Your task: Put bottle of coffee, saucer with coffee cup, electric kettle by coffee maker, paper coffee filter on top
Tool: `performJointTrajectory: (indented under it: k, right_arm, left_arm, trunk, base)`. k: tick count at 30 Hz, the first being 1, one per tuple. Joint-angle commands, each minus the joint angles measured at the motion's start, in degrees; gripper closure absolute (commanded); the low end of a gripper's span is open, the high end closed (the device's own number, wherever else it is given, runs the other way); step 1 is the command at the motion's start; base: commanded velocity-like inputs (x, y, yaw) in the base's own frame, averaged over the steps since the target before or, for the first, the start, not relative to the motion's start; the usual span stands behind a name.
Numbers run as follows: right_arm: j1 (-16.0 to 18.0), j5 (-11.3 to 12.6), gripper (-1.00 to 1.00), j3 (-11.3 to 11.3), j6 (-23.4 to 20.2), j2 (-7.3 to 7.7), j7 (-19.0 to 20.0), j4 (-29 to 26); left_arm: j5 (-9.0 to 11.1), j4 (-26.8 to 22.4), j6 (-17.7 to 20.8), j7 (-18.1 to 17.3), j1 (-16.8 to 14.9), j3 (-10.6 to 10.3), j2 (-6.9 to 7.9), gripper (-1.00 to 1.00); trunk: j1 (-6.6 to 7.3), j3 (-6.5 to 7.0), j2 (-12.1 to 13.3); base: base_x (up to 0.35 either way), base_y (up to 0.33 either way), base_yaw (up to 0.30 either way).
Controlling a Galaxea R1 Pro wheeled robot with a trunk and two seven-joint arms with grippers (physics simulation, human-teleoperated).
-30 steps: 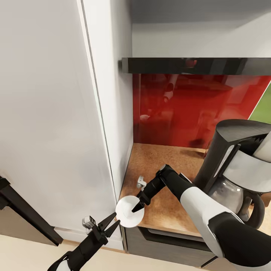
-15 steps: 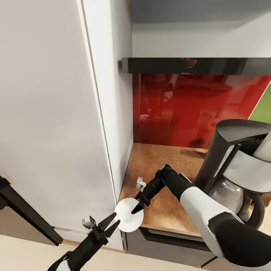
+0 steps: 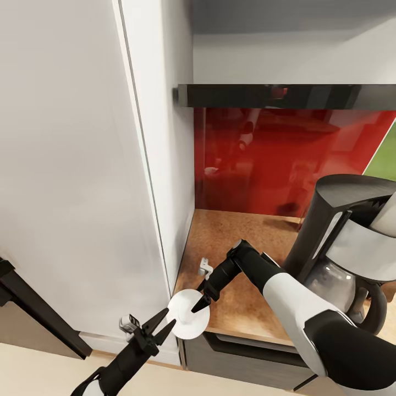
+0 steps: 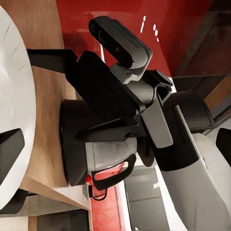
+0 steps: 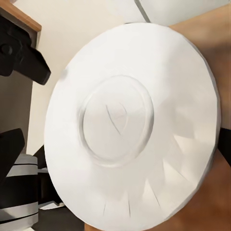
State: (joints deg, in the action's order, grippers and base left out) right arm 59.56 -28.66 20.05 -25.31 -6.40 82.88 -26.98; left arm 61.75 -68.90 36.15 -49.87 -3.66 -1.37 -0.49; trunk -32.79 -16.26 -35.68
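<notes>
Saucer [image 3: 188,317] placement is the step in hand. The white dish sits at the front left corner of the surface [image 3: 242,242], its outer half overhanging the edge, well apart from the coffee maker [image 3: 352,242] standing at the right. The right end effector [image 3: 199,303] reaches down onto the saucer's rim; its fingers appear spread open at that rim, though the head view is too small to confirm it, and the right wrist view presents the dish face-on with dark finger parts at the frame edges. The left end effector [image 3: 166,322] hangs below and just beside the saucer, off the surface edge, its jaws spread wide and holding nothing.

Judgement: the saucer is not yet where the task wants it. The next move calls for carrying or sliding it inward and rightward until it rests fully on the surface beside the coffee maker, then letting go. Risk noted: with so much overhang, an early release could tip the dish off the edge.
</notes>
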Motion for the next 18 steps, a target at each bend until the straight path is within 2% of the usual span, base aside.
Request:
performJointTrajectory:
  k: [1, 11, 14, 18]
  right_arm:
    - [0.03, -0.26, -1.00, -0.01, -0.61, -0.01, 0.27, -0.08]
    - [0.03, -0.26, -1.00, -0.01, -0.61, -0.02, 0.27, -0.09]
    - [0.03, -0.32, -1.00, -0.01, -0.64, -0.02, 0.21, -0.09]
    - [0.03, -0.34, -1.00, -0.01, -0.69, -0.02, 0.17, -0.09]
  left_arm:
    - [0.45, -0.01, 0.40, 0.02, -0.03, -0.04, -0.02, -1.00]
    - [0.58, 0.45, 0.35, 0.13, 0.58, 0.60, 0.44, -1.00]
    - [0.57, 0.77, 0.33, 0.19, 0.78, 1.36, 2.37, -1.00]
    - [0.54, 1.04, 0.28, 0.30, 0.86, 2.16, 3.86, -1.00]
  trunk:
    - [-0.02, -0.08, -0.07]
    - [-0.02, -0.08, -0.07]
    - [-0.02, -0.08, -0.07]
    - [-0.02, -0.08, -0.07]
  base:
    - [0.000, 0.000, 0.000]
    - [0.000, 0.000, 0.000]
    - [0.000, 0.000, 0.000]
    - [0.000, 0.000, 0.000]
